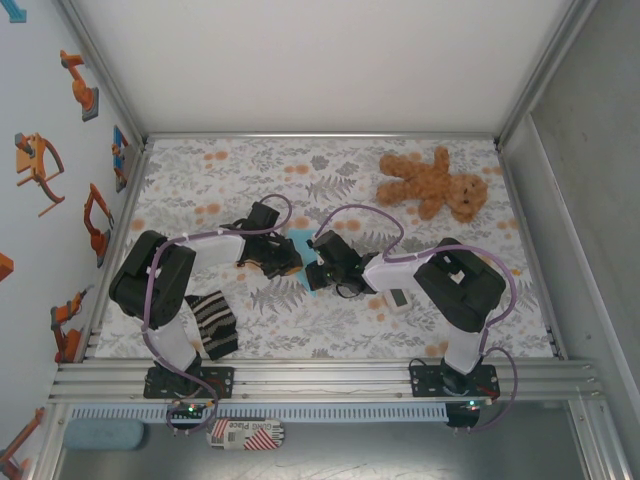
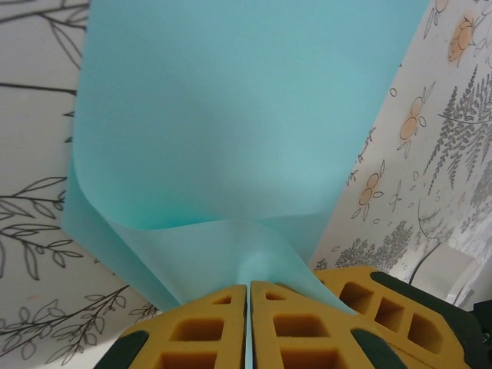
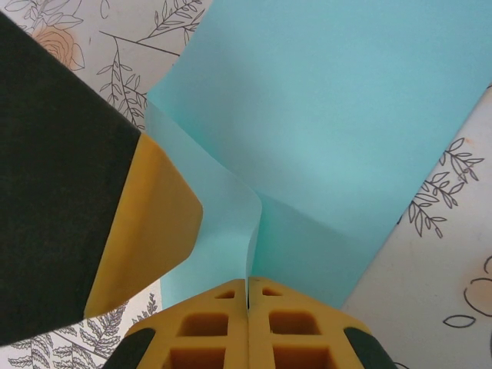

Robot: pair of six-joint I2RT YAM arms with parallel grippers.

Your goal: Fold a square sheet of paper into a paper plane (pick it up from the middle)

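Clamping the square sheet of paper (image 2: 246, 115) are left gripper (image 2: 247, 307) and right gripper (image 3: 247, 296); tag (image 1: 245, 433) reads "Place".

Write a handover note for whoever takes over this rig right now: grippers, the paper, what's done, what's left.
Left gripper: shut on the thin light-blue square sheet of paper, pinching a curled-up part.
Right gripper: shut on the same sheet, close beside the left one.
Paper: over the middle of the floral-patterned table, between both grippers, bowed rather than flat.
Done: sheet gripped by both.
Left: no sharp crease shows, so the plane folds remain.
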